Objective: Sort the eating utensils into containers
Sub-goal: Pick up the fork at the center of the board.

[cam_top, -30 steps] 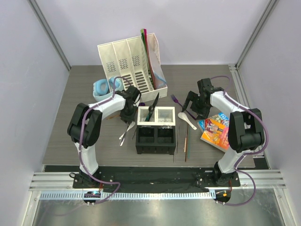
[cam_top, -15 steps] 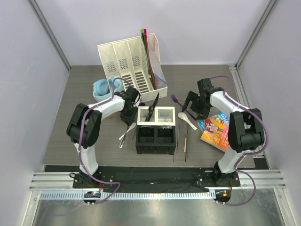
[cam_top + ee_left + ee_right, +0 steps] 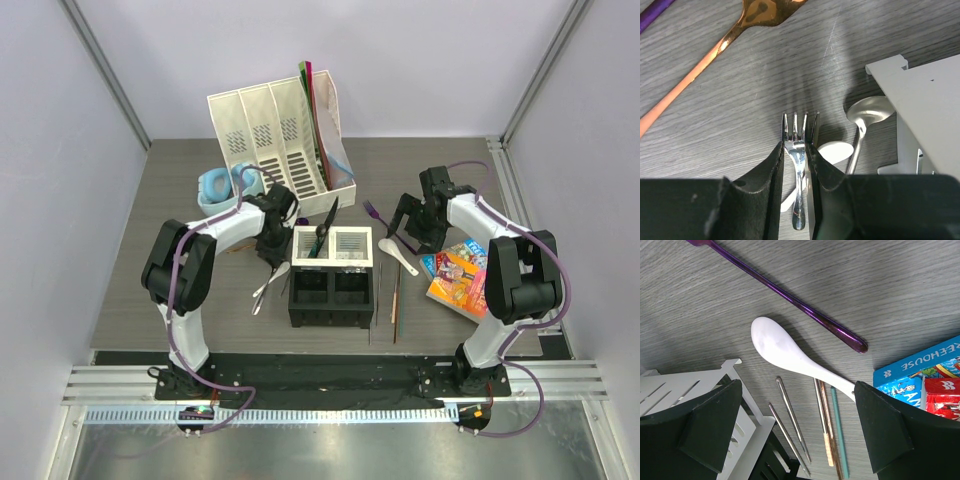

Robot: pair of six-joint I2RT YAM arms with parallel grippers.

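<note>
A dark grey wood-grain counter point(image 3: 160, 290) carries everything. A tall white slotted file organiser point(image 3: 270, 135) stands at the middle of its far edge. Near the right edge lies a colourful paperback book point(image 3: 458, 275), and blue headphones point(image 3: 222, 185) sit just left of the organiser. At the counter's centre is the small square four-cell caddy point(image 3: 333, 275), with its two white slotted cells on the far side and its two black cells on the near side. A black utensil point(image 3: 325, 225) leans tilted out of the far-left white cell. Just left of the caddy, the left claw point(image 3: 796, 149) is slightly open around the neck of a silver metal fork point(image 3: 797, 145), the tines poking out past the fingertips. Under it lie a silver metal spoon point(image 3: 867, 112) and a white spoon point(image 3: 835, 150), and a gold spoon with a peach handle point(image 3: 715, 50) lies farther off. Right of the caddy, the right claw point(image 3: 797, 386) is spread wide and holds nothing. It hangs over a white ceramic soup spoon point(image 3: 790, 357). A slim purple utensil point(image 3: 785, 295) lies beyond that spoon, and thin brown chopsticks point(image 3: 825, 430) lie on the counter beside the caddy's right wall.
</note>
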